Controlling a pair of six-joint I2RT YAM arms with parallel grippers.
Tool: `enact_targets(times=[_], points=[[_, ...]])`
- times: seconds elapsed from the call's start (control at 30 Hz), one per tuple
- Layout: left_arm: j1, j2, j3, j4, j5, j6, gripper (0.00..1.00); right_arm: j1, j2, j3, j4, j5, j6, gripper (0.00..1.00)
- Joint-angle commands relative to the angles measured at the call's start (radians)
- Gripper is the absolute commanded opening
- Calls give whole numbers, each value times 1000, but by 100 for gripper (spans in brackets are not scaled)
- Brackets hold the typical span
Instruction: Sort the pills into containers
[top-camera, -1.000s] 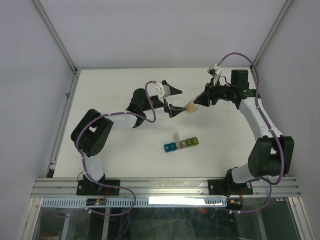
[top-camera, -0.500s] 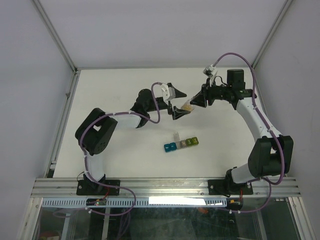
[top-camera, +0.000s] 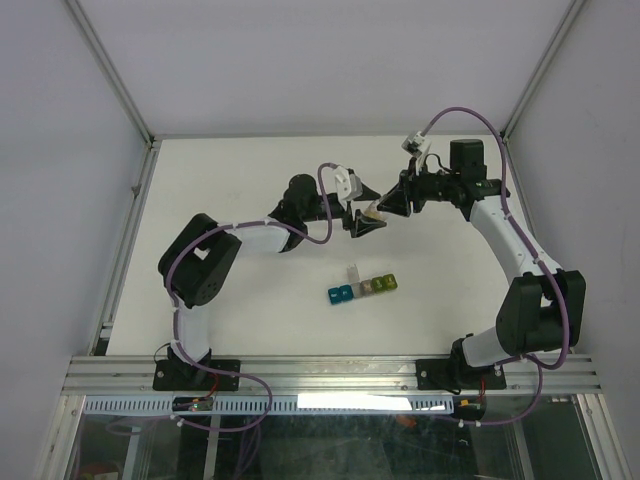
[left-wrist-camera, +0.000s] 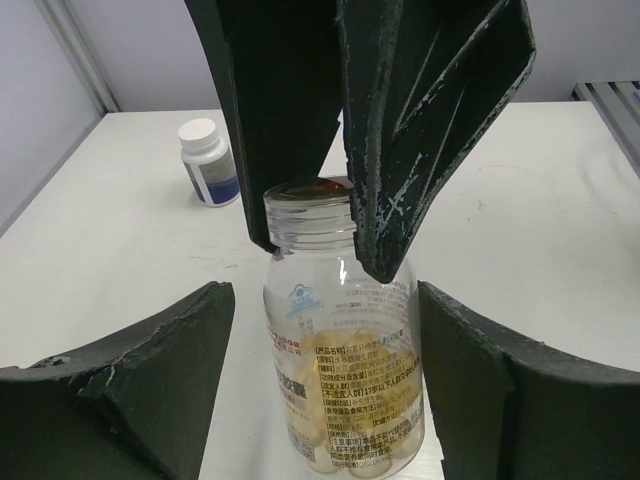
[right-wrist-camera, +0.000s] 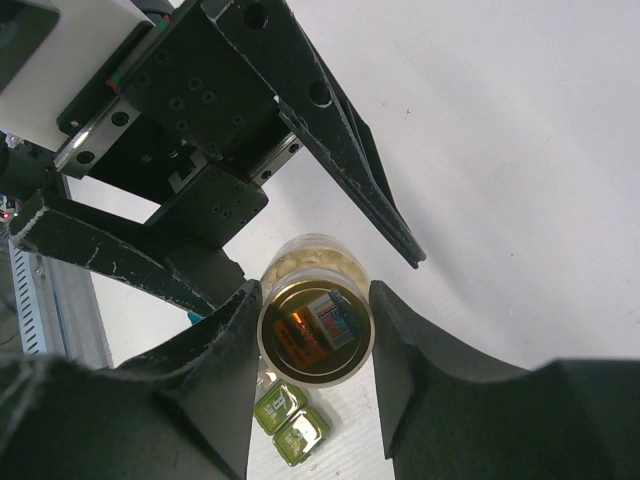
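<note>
Your right gripper (right-wrist-camera: 317, 288) is closed on the neck of a clear bottle (left-wrist-camera: 345, 330), one finger pressed to each side just under the rim. From its own wrist view you look straight at the seal over the bottle's mouth. Your left gripper (left-wrist-camera: 325, 305) meets it from the left with its jaws spread wide. The bottle's body sits between those two fingers. The right-hand finger lies close against the glass and the left-hand one stands clear of it, so that gripper has no grip on anything. The pills (left-wrist-camera: 350, 400) are pale yellowish pieces heaped in the lower part of the bottle, behind a printed label. From overhead, both grippers and the bottle come together over the far middle of the table (top-camera: 230, 170). The bottle's base is clear of the surface. The containers (top-camera: 362, 288) lie nearer to you on the table, well apart from the bottle, as a short row of six joined cells: blue, teal, two grey, olive, yellow-green from left to right. One grey cell's lid stands up and the others look shut. A white-capped bottle (left-wrist-camera: 208, 160) stands upright on the table beyond the grippers in the left wrist view.
</note>
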Motion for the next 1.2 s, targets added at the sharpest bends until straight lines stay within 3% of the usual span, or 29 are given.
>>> enact_targets(times=[0.0, 0.37, 0.43, 0.47, 0.57, 0.63, 0.7, 0.87, 0.97, 1.17], points=[[-7, 4, 46, -19, 12, 39, 71, 6, -54, 21, 27, -15, -9, 0], [-7, 26, 90, -89, 32, 45, 64, 6, -63, 21, 23, -14, -16, 0], [-6, 27, 95, -97, 37, 47, 58, 6, -63, 21, 23, -14, -17, 0], [-7, 28, 98, -102, 42, 49, 53, 6, -65, 21, 23, -13, -18, 0], [-7, 27, 101, -108, 63, 52, 21, 6, -60, 17, 24, -8, -19, 0], [-4, 23, 97, -113, 72, 69, 10, 6, -54, 21, 10, -1, -34, 0], [-2, 13, 93, -137, 73, 96, 0, 7, -43, 33, -20, 12, -60, 11], [18, -6, 88, -201, 79, 137, 0, 7, -29, 80, -103, 19, -99, 82], [23, -15, 90, -245, 75, 163, 0, 0, -47, 116, -154, 31, -106, 92], [26, -14, 100, -283, 74, 182, 0, -19, -46, 131, -178, 109, -64, 95]])
